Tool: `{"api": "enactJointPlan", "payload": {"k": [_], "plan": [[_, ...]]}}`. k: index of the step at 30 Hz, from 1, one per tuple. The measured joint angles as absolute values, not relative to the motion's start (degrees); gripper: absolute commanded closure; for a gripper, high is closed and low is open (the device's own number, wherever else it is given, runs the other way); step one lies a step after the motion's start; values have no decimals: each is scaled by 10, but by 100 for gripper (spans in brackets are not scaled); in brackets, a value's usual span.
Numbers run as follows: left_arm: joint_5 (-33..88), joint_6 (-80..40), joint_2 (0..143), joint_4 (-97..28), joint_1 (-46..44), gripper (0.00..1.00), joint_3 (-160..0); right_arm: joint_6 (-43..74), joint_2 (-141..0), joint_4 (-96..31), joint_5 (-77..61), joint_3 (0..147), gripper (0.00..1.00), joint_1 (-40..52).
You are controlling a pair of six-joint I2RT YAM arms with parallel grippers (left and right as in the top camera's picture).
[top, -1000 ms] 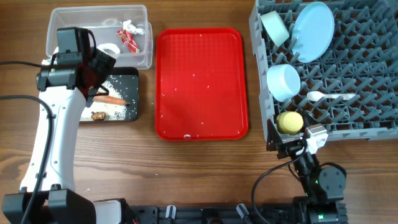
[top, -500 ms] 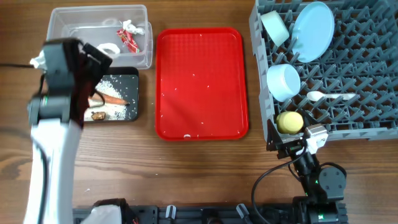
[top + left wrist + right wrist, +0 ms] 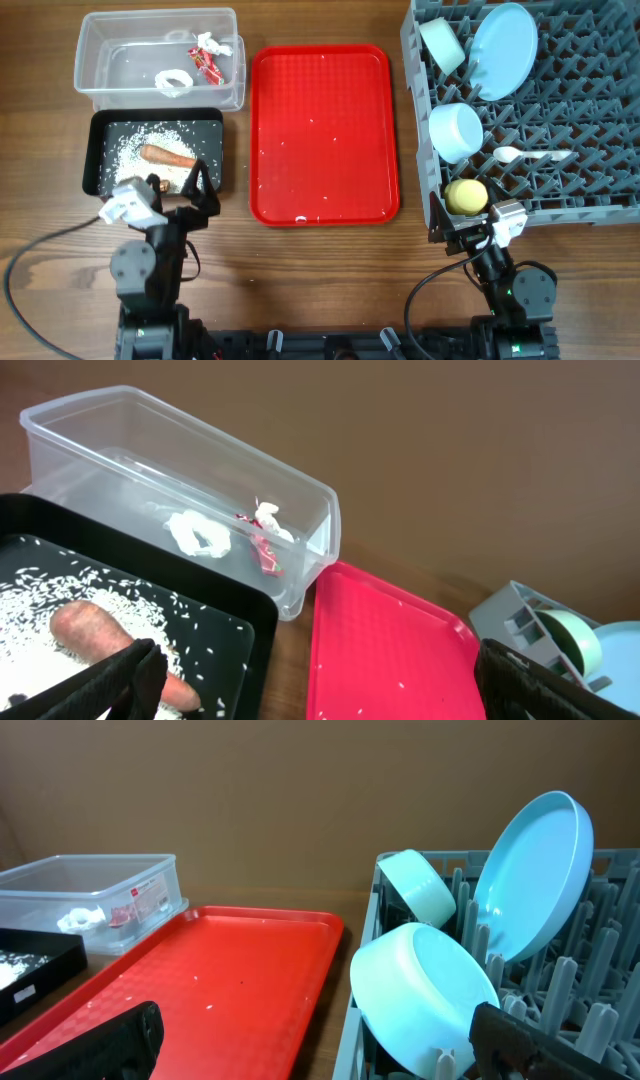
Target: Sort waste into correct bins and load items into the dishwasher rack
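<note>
The clear tub (image 3: 100,45) holds a red-and-white wrapper (image 3: 207,62) and a white scrap (image 3: 173,80). In the black tray (image 3: 213,120) lie the carrot (image 3: 167,155), rice (image 3: 128,148) and a brown bit (image 3: 157,184). The grey rack (image 3: 570,110) carries the blue plate (image 3: 503,50), two bowls (image 3: 441,45) (image 3: 456,130), the yellow cup (image 3: 465,196) and the white spoon (image 3: 525,155). My left gripper (image 3: 175,190) (image 3: 320,695) stands open and empty at the tray's near edge. My right gripper (image 3: 470,225) (image 3: 320,1060) is open and empty at the rack's near-left corner.
A flat red tray (image 3: 322,130) with a few stray rice grains lies between the bins and the rack. Both arm bases sit at the table's front edge. Cables run across the wood at the bottom left and beside the right base.
My left arm has pulled back from above the bins to the table's front edge, uncovering the black tray. The right arm has not moved.
</note>
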State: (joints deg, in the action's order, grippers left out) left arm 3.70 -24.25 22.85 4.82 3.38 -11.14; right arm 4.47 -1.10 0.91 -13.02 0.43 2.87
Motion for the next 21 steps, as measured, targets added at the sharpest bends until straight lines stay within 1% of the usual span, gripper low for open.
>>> {"api": "enactJointPlan", "payload": {"k": [7,15,21], "plan": [[11,-240,121,48,34,0,-59,45,-11,9,-130,4,0,29],[-6,-240,56,44,34,0,-16,45,-11,9,-130,4,0,29],[-10,-240,9,-37,34,0,-7,45,-11,9,-130,4,0,29]]}}
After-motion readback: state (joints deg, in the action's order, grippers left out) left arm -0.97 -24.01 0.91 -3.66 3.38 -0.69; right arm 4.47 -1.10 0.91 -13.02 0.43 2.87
